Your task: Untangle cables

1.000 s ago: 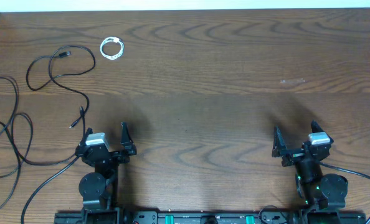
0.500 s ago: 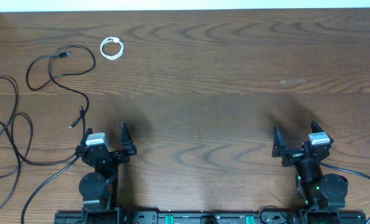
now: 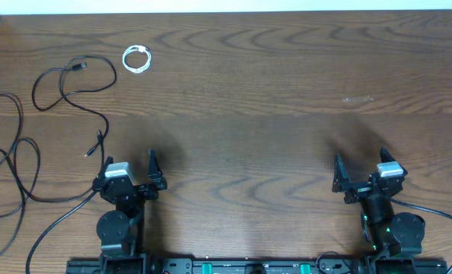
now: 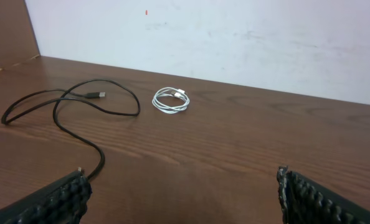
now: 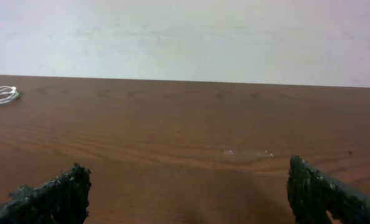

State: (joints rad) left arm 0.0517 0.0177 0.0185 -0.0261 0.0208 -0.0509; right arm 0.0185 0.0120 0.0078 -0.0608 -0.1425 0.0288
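Cables are found grouped at the table's far-left corner and along its left edge, and none is held. A short white cable is wound into a small flat coil near the far edge; it lies apart from the black cords. A thin black cable is laid in an open loop beside the coil, toward the left edge. One plug end points toward the coil, and the other end trails toward the near edge, stopping just short of the left arm. A second long black cable is looped against the left edge and runs out of view there; whether the two black cords cross cannot be told. The left gripper is parked by the near edge on the left side, its jaws spread fully and nothing between them. The right gripper is parked by the near edge on the right side, well apart from every cable, its jaws likewise spread wide over bare wood.
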